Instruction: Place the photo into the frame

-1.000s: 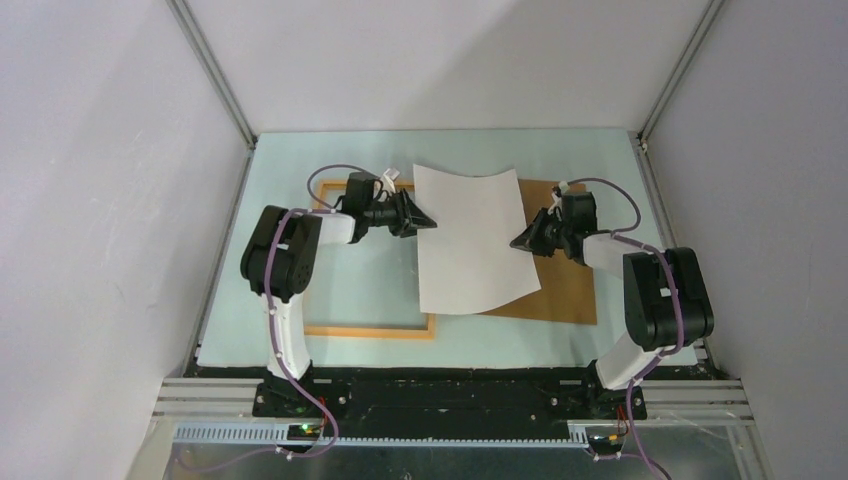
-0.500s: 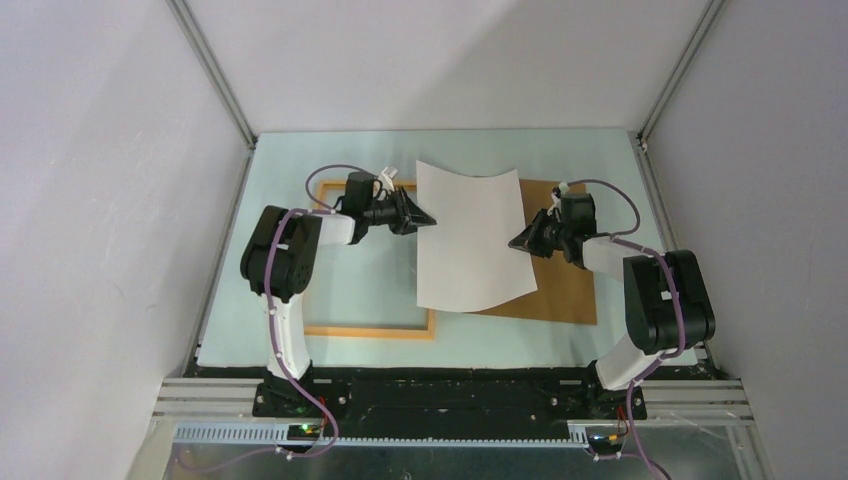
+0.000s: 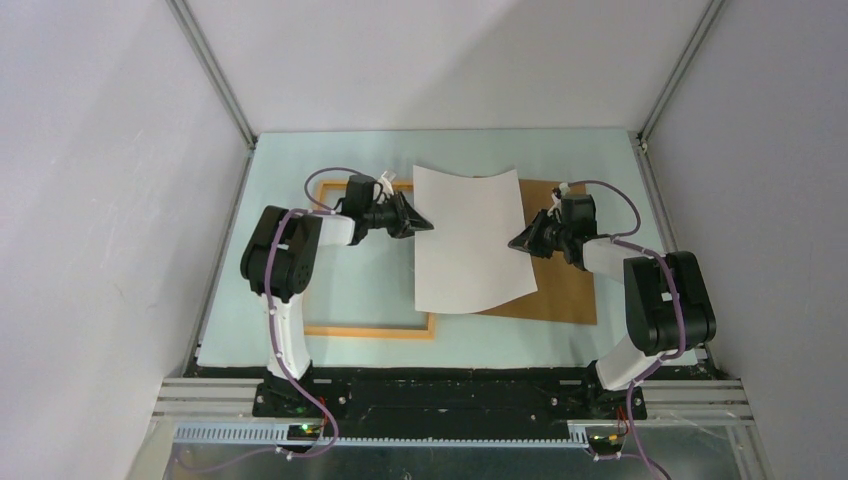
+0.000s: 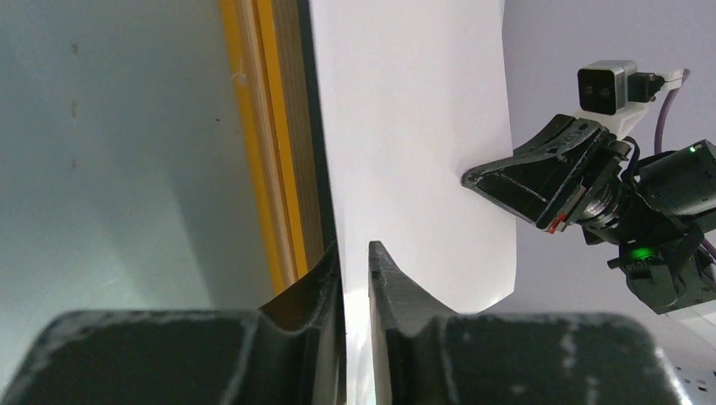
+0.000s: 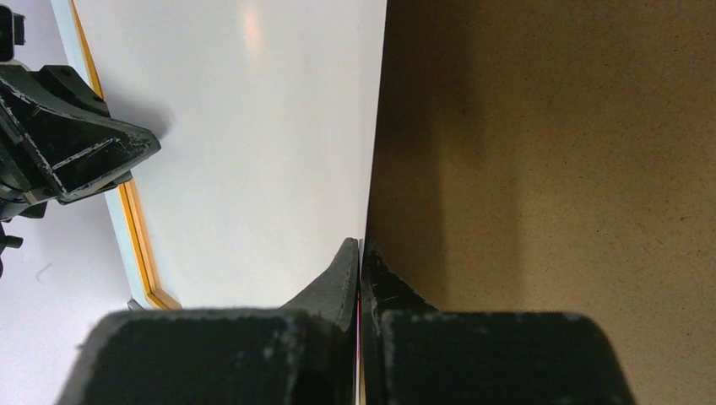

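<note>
On the left half of the pale green bench (image 3: pixel 285 170) lies the thin orange-tan wooden rectangular picture frame (image 3: pixel 370 331), flat, with most of its right rail hidden under the sheet beside it. Above the frame's far right corner the left end effector (image 3: pixel 428 223) points rightward at the left edge of the large rectangular photo (image 3: pixel 468 240), which shows only its plain white back. From the left wrist its black fingers (image 4: pixel 317 278) stand a narrow slit apart, the photo's edge running into that slit with a gap showing around it, so they are not pinched shut on it. The photo is lifted and bowed, its near end sagging down, spanning from the frame's right rail to over the flat brown backing board (image 3: pixel 565 290). At its right edge the right end effector (image 3: pixel 515 243) has its fingers (image 5: pixel 338 278) pressed together, clamped on the photo's border, with the board lying on the bench beneath.
</note>
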`<state>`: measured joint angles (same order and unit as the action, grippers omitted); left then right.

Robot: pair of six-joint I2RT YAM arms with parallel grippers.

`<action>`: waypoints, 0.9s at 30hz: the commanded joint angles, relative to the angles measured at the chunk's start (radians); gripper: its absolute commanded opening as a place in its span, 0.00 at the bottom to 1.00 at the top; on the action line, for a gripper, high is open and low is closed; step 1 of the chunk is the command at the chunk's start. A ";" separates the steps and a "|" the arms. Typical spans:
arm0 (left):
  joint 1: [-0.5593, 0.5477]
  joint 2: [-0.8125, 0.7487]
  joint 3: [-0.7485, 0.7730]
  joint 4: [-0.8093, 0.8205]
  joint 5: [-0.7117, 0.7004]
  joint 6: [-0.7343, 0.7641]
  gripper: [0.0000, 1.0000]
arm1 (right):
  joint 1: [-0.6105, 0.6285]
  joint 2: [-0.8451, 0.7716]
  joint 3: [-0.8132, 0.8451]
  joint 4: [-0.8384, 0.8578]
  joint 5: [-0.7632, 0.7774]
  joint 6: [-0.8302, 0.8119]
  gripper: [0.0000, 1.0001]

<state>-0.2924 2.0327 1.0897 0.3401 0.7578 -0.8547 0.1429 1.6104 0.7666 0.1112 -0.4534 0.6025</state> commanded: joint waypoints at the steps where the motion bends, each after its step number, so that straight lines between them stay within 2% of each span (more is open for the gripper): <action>1: 0.002 0.001 0.020 0.007 -0.012 0.029 0.17 | 0.001 -0.036 -0.004 0.044 -0.008 0.001 0.00; 4: 0.006 -0.001 0.021 0.007 -0.012 0.027 0.01 | 0.001 -0.041 -0.008 0.048 -0.006 -0.001 0.00; 7: 0.026 -0.019 0.018 0.001 -0.005 0.028 0.00 | 0.000 -0.050 -0.012 0.044 -0.003 -0.007 0.00; 9: 0.048 -0.039 0.016 -0.022 0.009 0.040 0.00 | 0.001 -0.052 -0.012 0.040 0.000 -0.009 0.05; 11: 0.075 -0.065 0.024 -0.083 0.016 0.082 0.00 | 0.003 -0.055 -0.014 0.039 0.003 -0.011 0.18; 14: 0.112 -0.113 0.053 -0.264 0.005 0.213 0.00 | 0.018 -0.056 -0.015 0.042 0.010 -0.020 0.41; 16: 0.139 -0.134 0.082 -0.406 -0.010 0.314 0.00 | 0.036 -0.060 -0.013 0.044 0.022 -0.031 0.52; 19: 0.169 -0.157 0.098 -0.525 -0.015 0.428 0.00 | 0.071 -0.068 -0.013 0.044 0.040 -0.054 0.62; 27: 0.279 -0.201 0.158 -0.848 -0.093 0.669 0.00 | 0.104 -0.091 -0.013 0.035 0.076 -0.082 0.67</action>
<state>-0.0563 1.8862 1.2034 -0.2890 0.7227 -0.3805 0.2459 1.5562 0.7551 0.1177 -0.4175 0.5499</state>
